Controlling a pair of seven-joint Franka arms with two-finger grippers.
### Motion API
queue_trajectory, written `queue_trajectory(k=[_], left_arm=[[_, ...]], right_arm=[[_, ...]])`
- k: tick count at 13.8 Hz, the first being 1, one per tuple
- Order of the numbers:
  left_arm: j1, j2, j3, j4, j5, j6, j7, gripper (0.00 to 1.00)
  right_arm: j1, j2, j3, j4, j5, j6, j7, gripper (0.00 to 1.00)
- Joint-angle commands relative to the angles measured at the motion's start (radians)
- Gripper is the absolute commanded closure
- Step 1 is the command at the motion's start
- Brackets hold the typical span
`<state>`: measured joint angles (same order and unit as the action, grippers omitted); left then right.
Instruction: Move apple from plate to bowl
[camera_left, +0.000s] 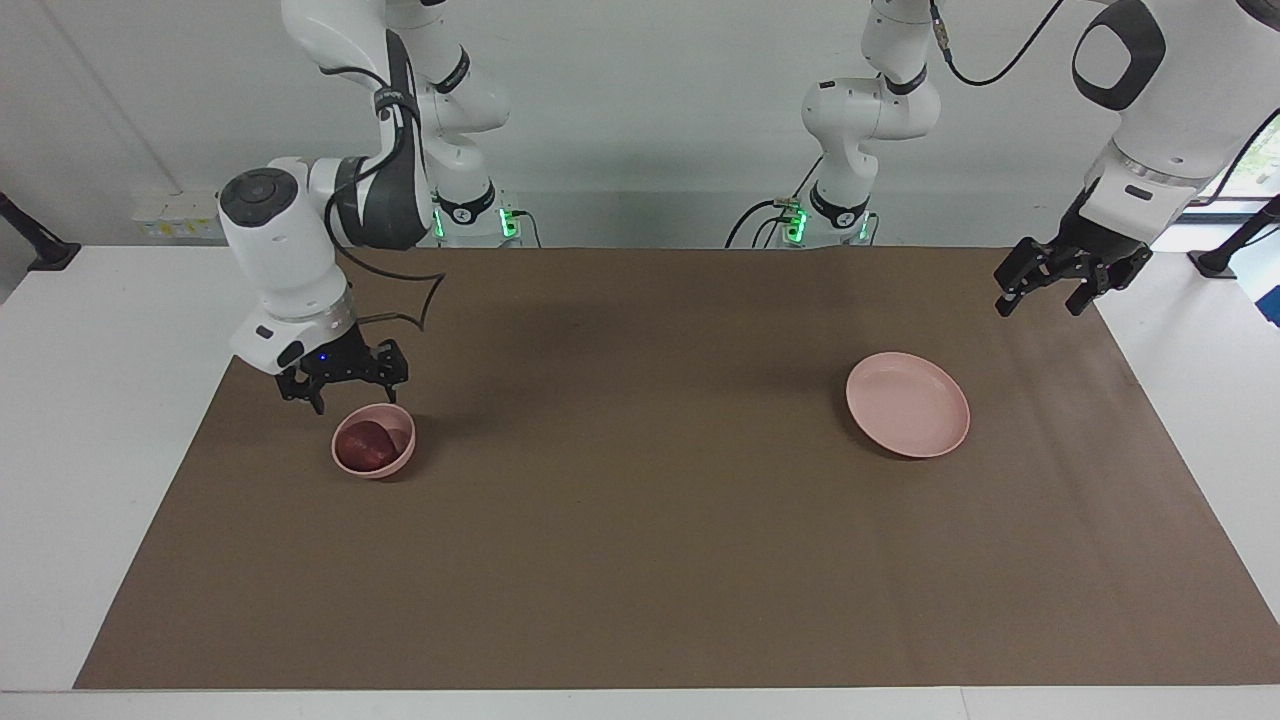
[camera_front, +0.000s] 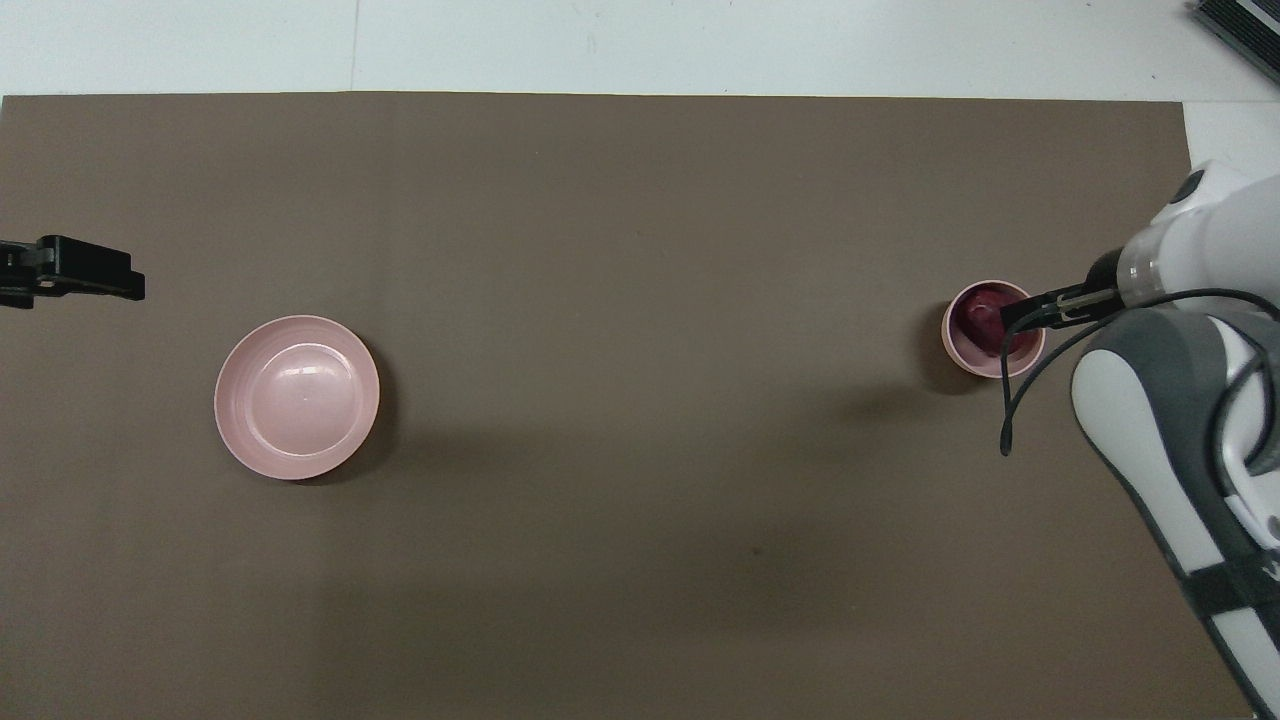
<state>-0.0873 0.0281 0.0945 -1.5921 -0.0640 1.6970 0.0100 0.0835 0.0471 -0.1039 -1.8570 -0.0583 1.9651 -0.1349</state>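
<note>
The dark red apple (camera_left: 365, 443) lies inside the small deep pink bowl (camera_left: 406, 440) at the right arm's end of the brown mat. My right gripper (camera_left: 345, 390) hangs well above the bowl, open and empty, apart from the apple. In the overhead view its tip (camera_front: 1030, 310) covers part of the bowl (camera_front: 975, 367) and the apple (camera_front: 980, 315). The flat pink plate (camera_left: 908, 405) sits bare toward the left arm's end and also shows in the overhead view (camera_front: 297, 397). My left gripper (camera_left: 1040, 300) waits raised over the mat's edge, open and empty.
A brown mat (camera_left: 640, 560) covers most of the white table. The arm bases and their cables stand along the robots' edge of the table. The right arm's forearm (camera_front: 1170, 440) reaches over the mat's corner beside the bowl.
</note>
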Motion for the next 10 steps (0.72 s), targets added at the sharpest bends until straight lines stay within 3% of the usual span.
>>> queue_trajectory(k=[1, 6, 10], left_arm=[[-0.005, -0.013, 0.007, 0.0, 0.019, -0.016, 0.004, 0.0], [-0.006, -0.01, 0.007, 0.004, 0.018, 0.003, -0.002, 0.0], [-0.009, -0.004, 0.005, 0.012, 0.021, -0.019, 0.001, 0.0]], right_arm=[[-0.016, -0.067, -0.002, 0.065, 0.018, -0.16, 0.072, 0.0], [-0.036, -0.102, -0.016, 0.238, 0.031, -0.403, 0.083, 0.0], [-0.036, -0.147, -0.017, 0.222, 0.029, -0.44, 0.072, 0.0]])
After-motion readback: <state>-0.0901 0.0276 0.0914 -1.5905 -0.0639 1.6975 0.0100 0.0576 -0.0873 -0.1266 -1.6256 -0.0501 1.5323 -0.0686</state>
